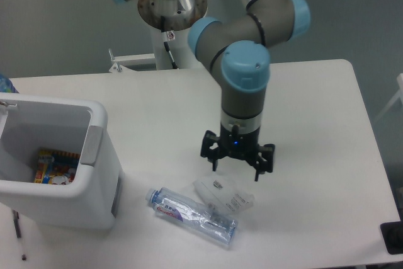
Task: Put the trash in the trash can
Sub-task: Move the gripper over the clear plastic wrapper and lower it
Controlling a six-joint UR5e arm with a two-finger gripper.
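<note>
1. Right now, from the fixed camera, I see the claw [236, 169] pointing down at a slight tilt over the white bench [315, 105], its two fingers spread apart and holding nothing.
2. I see the packet [225, 195] lying flat on the bench just below the claw in the picture; the fingertips do not touch it.
3. I see the water bottle [192, 213] lying on its side, blue cap toward the left, its far end tucked against the packet's near edge.
4. I see the trash can [60, 168] standing upright at the bench's left side, a little apart from the bottle's cap, with its grey side tab facing the bottle.
5. I see some colourful printed wrapper [51, 165] already lying at the bottom of the can.
</note>
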